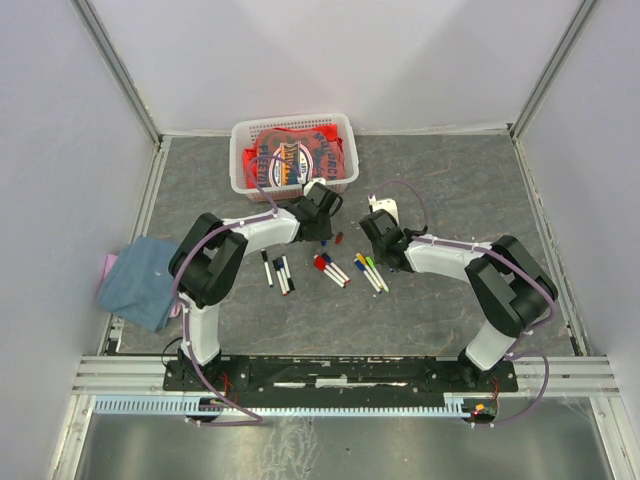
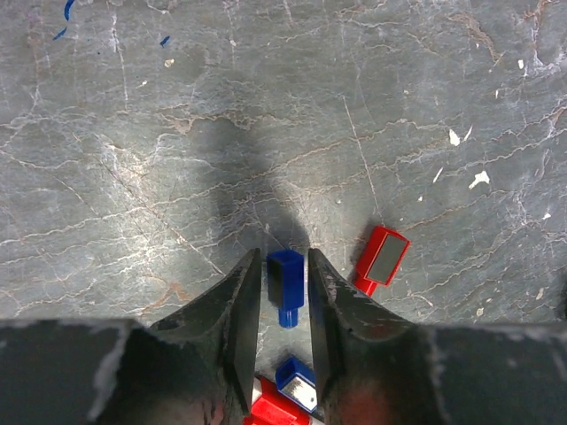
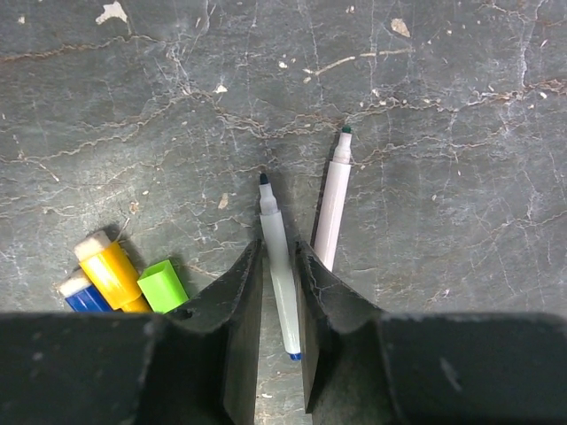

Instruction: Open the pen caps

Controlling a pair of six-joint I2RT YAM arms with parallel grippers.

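Mid-table, left gripper (image 2: 283, 255) sits slightly parted around a blue cap (image 2: 285, 288), right gripper (image 3: 277, 246) likewise around an uncapped pen (image 3: 282, 301); open tabletop (image 2: 266, 106) ahead.

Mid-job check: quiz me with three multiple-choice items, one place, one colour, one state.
1. The blue cap sits: A between the left gripper's fingers; B left of both; C right of both.
2. The cap lying beside it on the table is: A yellow; B black; C red.
3. The pen between the right gripper's fingers is: A capped; B uncapped; C snapped.
A: the fingers flank it. C: the red cap lies to its right. B: its tip shows bare.
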